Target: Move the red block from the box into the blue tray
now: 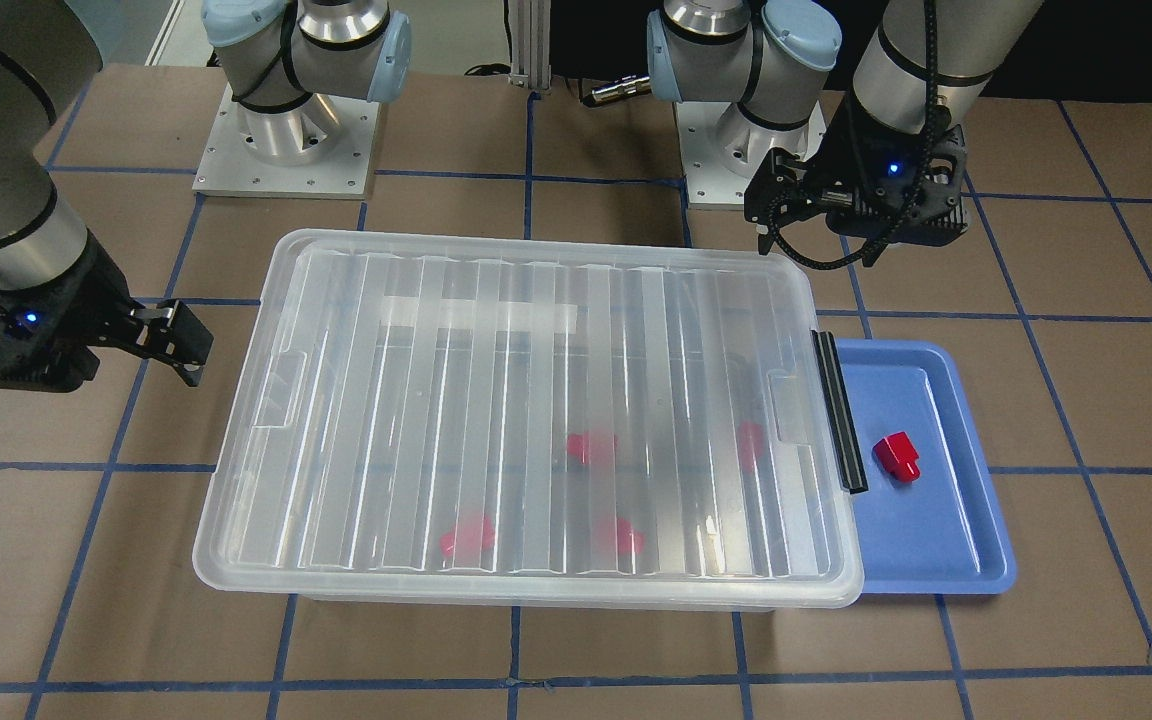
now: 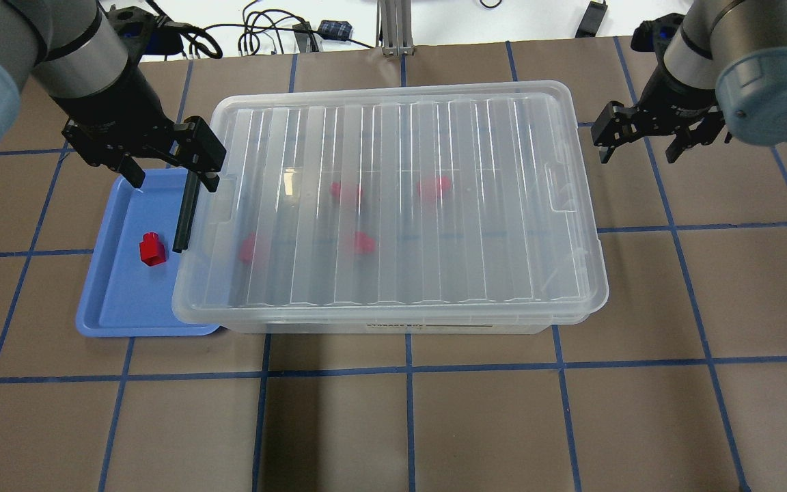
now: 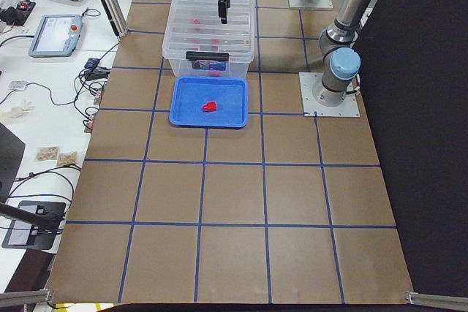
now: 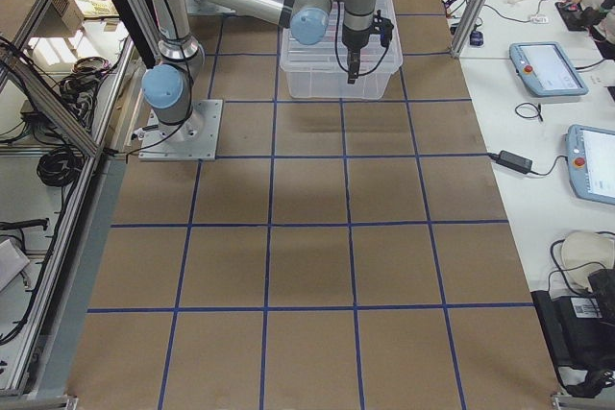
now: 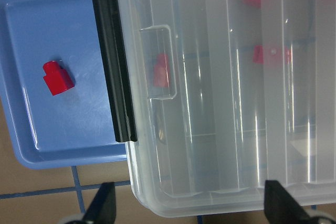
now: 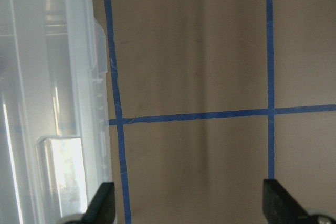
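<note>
One red block lies in the blue tray, which sits at the box's black-bar end; the block also shows in the left wrist view. The clear box has its ribbed lid on, and several more red blocks show blurred through it. My left gripper is open and empty above the tray's far edge and the black bar. My right gripper is open and empty beside the box's other short end, over bare table.
The brown table has a grid of blue tape lines. The two arm bases stand behind the box. Cables and an aluminium post lie beyond the far table edge.
</note>
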Motion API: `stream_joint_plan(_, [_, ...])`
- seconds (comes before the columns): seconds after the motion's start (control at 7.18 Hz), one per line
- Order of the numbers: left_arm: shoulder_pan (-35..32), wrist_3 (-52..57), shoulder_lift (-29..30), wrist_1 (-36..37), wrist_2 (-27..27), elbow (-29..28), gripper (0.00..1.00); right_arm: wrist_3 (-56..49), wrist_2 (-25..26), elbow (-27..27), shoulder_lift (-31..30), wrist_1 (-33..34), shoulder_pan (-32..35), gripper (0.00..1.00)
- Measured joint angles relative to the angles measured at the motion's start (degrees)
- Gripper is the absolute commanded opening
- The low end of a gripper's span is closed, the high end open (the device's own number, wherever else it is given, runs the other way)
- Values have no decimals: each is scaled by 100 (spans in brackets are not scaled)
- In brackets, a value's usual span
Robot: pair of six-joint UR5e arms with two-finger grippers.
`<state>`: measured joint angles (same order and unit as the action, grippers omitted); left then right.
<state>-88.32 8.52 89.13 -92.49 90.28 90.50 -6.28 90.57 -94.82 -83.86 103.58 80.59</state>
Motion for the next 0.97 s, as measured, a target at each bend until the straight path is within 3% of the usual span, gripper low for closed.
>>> stream_joint_plan(0.42, [71, -29, -8, 231, 17, -5, 100, 198, -130, 155, -929, -701, 57, 100])
stream_joint_plan(0.7, [140, -121, -36, 196, 32, -4, 100, 727, -149, 152, -1136, -906, 251, 100])
stream_joint_plan(0.97, [144, -270, -48, 189, 58, 5, 100, 1637, -94, 152, -1117, -886, 940, 100])
